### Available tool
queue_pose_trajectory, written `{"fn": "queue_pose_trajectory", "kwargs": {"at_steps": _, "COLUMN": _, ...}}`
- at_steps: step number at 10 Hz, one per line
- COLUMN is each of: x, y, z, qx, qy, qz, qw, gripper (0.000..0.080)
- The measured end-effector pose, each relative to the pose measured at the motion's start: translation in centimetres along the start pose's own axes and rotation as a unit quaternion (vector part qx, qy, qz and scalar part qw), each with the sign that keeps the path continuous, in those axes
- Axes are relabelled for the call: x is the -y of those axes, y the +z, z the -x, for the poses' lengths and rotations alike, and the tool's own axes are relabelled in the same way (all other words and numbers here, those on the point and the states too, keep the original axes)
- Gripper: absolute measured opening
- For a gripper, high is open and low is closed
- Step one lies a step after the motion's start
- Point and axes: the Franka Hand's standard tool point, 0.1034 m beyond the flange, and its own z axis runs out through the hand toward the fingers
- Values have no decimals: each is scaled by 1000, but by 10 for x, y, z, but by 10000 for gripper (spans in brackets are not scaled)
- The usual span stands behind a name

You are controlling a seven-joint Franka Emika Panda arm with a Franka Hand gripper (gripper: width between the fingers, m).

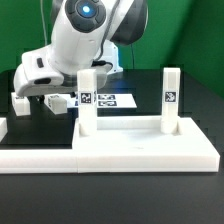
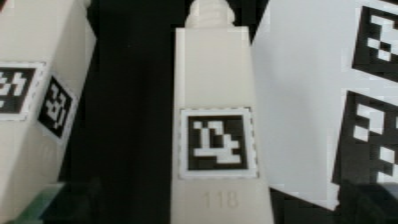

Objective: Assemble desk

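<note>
The desk's white tabletop [image 1: 140, 140] lies flat at the front of the exterior view. Two legs stand upright on it, one [image 1: 88, 100] toward the exterior view's left and one [image 1: 170, 95] toward its right, each showing a tag. My gripper [image 1: 30, 97] hangs low over the black table behind the slab's left end. In the wrist view a loose leg [image 2: 214, 130] with a tag lies lengthwise between my dark fingers [image 2: 25, 206]. The gripper [image 2: 214, 208] is open around it, with gaps on both sides. Another loose leg [image 2: 39, 80] lies beside it.
The marker board [image 1: 108, 100] lies flat behind the upright legs and shows beside the loose leg as the marker board [image 2: 338, 90]. A low white rail [image 1: 35, 158] runs along the front left. The arm's white body [image 1: 85, 40] towers over the back.
</note>
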Motion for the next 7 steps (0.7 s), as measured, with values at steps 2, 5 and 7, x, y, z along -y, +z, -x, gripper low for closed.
{"fn": "queue_pose_trajectory", "kwargs": {"at_steps": 2, "x": -1, "y": 0, "z": 0, "qx": -1, "qy": 0, "qz": 0, "qw": 1000, "gripper": 648}}
{"fn": "queue_pose_trajectory", "kwargs": {"at_steps": 5, "x": 1, "y": -4, "z": 1, "qx": -5, "qy": -1, "qz": 0, "qw": 1000, "gripper": 648}}
{"fn": "queue_pose_trajectory", "kwargs": {"at_steps": 7, "x": -1, "y": 0, "z": 5, "qx": -3, "qy": 2, "qz": -5, "qw": 1000, "gripper": 648}}
